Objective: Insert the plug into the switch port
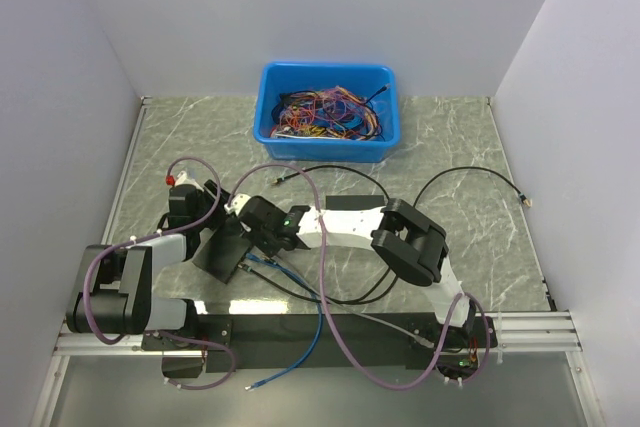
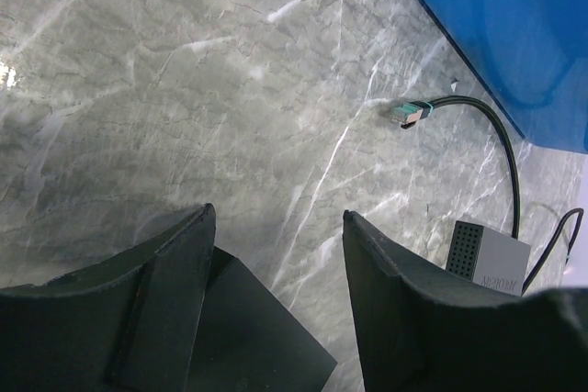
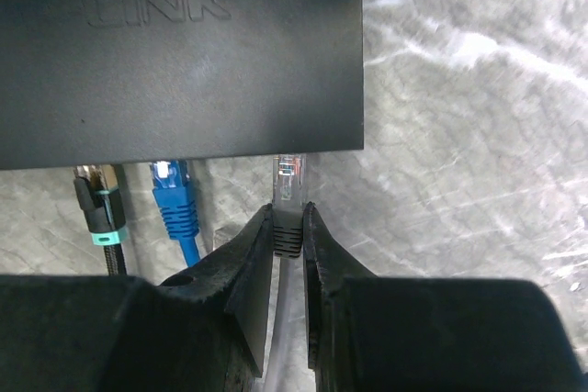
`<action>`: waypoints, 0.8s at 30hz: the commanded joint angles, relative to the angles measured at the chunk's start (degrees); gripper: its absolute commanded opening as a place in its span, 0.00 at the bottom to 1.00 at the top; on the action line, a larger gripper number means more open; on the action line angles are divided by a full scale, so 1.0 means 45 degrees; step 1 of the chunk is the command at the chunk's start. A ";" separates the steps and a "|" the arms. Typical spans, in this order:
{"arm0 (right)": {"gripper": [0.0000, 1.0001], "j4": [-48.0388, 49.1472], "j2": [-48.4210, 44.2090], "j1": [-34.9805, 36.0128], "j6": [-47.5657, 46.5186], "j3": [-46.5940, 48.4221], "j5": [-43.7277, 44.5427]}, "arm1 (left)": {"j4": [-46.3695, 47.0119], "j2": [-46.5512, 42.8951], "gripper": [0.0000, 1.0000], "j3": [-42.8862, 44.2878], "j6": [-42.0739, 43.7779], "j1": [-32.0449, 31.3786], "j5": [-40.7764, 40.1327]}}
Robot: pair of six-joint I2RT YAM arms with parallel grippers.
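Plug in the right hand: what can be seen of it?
The plug has a clear plastic tip and a dark ribbed boot. The right hand pinches the boot. The plug points straight at the switch edge, its tip at or just inside it, right of a blue plug.

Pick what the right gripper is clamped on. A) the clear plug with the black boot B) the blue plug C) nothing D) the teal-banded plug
A: in the right wrist view the right gripper pinches the clear plug by its black boot, to the right of the blue plug and the teal-banded plug at the switch edge.
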 commanded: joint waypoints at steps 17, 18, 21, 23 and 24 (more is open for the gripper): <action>0.00 0.0021 0.0748 0.0002 -0.0001 0.1166 -0.0250 | 0.0559 -0.0088 0.63 -0.0047 -0.0052 -0.0069 0.0730; 0.00 0.0021 0.0768 -0.0018 0.0018 0.1146 -0.0270 | 0.0539 -0.0088 0.63 -0.0048 -0.0052 -0.0069 0.0730; 0.00 0.0137 0.0691 -0.0038 0.0077 0.1069 -0.0270 | 0.0559 -0.0049 0.63 -0.0048 -0.0052 -0.0069 0.0769; 0.00 0.0196 0.0632 -0.0038 0.0096 0.1048 -0.0173 | 0.0598 -0.0010 0.63 -0.0048 -0.0052 -0.0069 0.0788; 0.00 0.0274 0.0554 -0.0076 0.0097 0.1029 -0.0153 | 0.0617 0.0048 0.63 -0.0048 -0.0052 -0.0069 0.0846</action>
